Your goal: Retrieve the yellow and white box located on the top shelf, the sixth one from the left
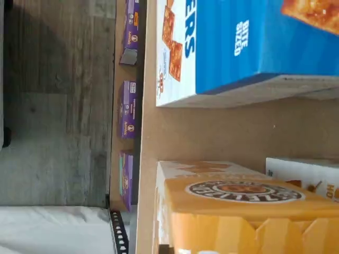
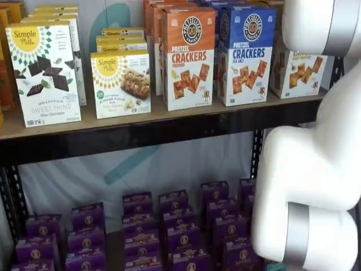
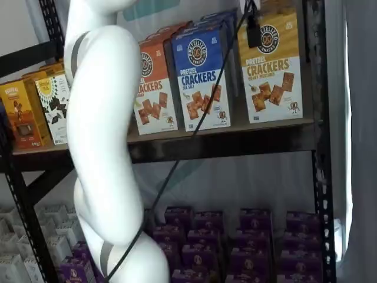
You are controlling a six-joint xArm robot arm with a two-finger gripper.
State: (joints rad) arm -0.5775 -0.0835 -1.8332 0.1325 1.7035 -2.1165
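The yellow and white box (image 3: 273, 69) stands on the top shelf (image 3: 235, 137), right of the blue carton (image 3: 202, 76). A black finger is in front of its upper front.

The white arm (image 2: 316, 169) covers the right end of the top shelf (image 2: 141, 121) in a shelf view, hiding part of the yellow and white box (image 2: 296, 73) behind it. In a shelf view, that carton's top (image 3: 271, 17) is cut off by the frame's edge, a black finger (image 3: 254, 29) hanging before its logo. The grip itself cannot be made out. Small print on the purple boxes (image 2: 141, 237) beneath the shelf is too small to read.
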